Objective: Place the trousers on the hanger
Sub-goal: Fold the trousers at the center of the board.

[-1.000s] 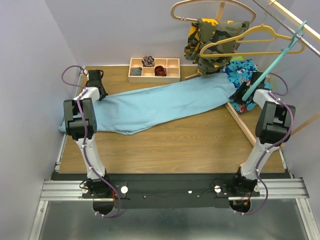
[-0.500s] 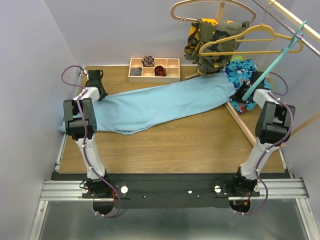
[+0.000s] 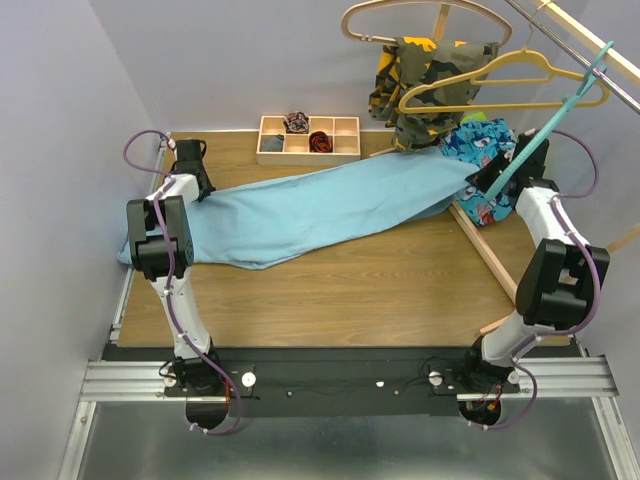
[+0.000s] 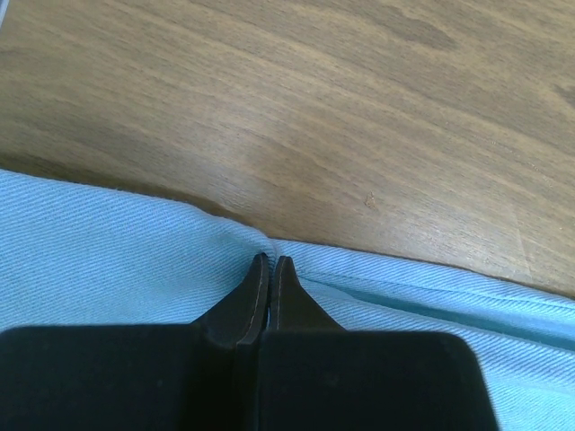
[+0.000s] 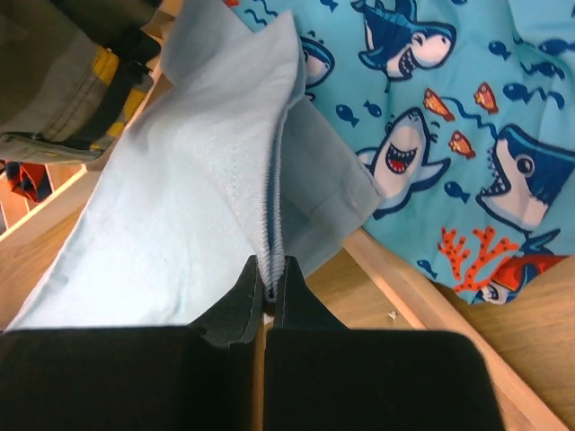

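The light sky-blue trousers point(image 3: 310, 215) lie stretched across the wooden table from far left to right. My left gripper point(image 3: 200, 188) is shut on their left edge; in the left wrist view its tips point(image 4: 269, 262) pinch a fold of the cloth point(image 4: 108, 260) against the table. My right gripper point(image 3: 480, 178) is shut on the trousers' right end; in the right wrist view it point(image 5: 269, 267) clamps the stitched hem point(image 5: 207, 171). The teal hanger point(image 3: 548, 125) hangs slanted from the rod at upper right, its lower end just beside my right gripper.
A compartmented wooden tray point(image 3: 308, 140) stands at the back. A camouflage garment point(image 3: 425, 85), a yellow hanger point(image 3: 500, 85) and a pale wooden hanger point(image 3: 420, 15) hang at the back right. Shark-print cloth point(image 5: 449, 117) lies under my right gripper. A wooden rail point(image 3: 485, 255) borders the table's right side.
My right arm has shifted: its elbow dropped toward the near edge and the gripper rose with the trousers' end. The left arm has not moved.
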You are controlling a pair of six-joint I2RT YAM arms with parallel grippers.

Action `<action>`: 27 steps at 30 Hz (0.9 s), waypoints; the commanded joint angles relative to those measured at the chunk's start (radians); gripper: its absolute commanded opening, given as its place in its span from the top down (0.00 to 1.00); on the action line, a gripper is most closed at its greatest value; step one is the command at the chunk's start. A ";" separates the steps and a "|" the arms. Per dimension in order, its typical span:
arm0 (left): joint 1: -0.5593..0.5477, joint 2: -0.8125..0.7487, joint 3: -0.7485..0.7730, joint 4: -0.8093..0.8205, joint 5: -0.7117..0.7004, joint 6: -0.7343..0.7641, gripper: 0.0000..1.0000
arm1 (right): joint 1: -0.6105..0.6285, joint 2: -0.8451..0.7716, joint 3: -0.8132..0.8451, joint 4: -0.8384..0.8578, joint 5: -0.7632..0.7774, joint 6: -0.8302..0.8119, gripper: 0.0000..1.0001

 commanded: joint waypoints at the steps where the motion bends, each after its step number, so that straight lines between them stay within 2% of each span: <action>1: 0.023 -0.012 -0.019 -0.003 -0.022 0.037 1.00 | -0.003 -0.010 -0.063 0.006 0.039 -0.002 0.99; 5: 0.021 -0.006 -0.010 -0.003 -0.015 0.041 1.00 | -0.003 0.072 -0.014 0.005 0.028 -0.025 0.99; 10: 0.018 -0.006 -0.013 -0.007 -0.019 0.044 1.00 | -0.003 0.140 0.018 -0.030 0.089 -0.018 0.98; 11: 0.018 -0.010 -0.016 -0.006 -0.022 0.044 1.00 | -0.003 0.145 0.020 -0.052 0.105 -0.006 0.91; 12: 0.020 -0.013 -0.019 -0.006 -0.024 0.046 1.00 | -0.003 0.142 0.017 -0.069 0.105 0.004 0.65; 13: 0.018 -0.015 -0.022 -0.007 -0.028 0.047 1.00 | -0.003 0.133 0.011 -0.087 0.096 0.002 0.49; 15: 0.018 -0.015 -0.021 -0.009 -0.028 0.052 1.00 | -0.003 0.105 -0.006 -0.088 0.088 -0.007 0.32; 19: 0.015 -0.018 -0.018 -0.008 -0.028 0.055 1.00 | -0.002 0.033 -0.003 -0.066 0.085 -0.081 0.27; 20: 0.011 -0.007 -0.004 -0.014 -0.027 0.058 1.00 | -0.002 0.062 0.030 -0.060 0.059 -0.119 0.26; 27: -0.006 -0.001 0.007 -0.024 -0.021 0.056 1.00 | -0.002 0.226 0.140 -0.058 0.048 -0.076 0.25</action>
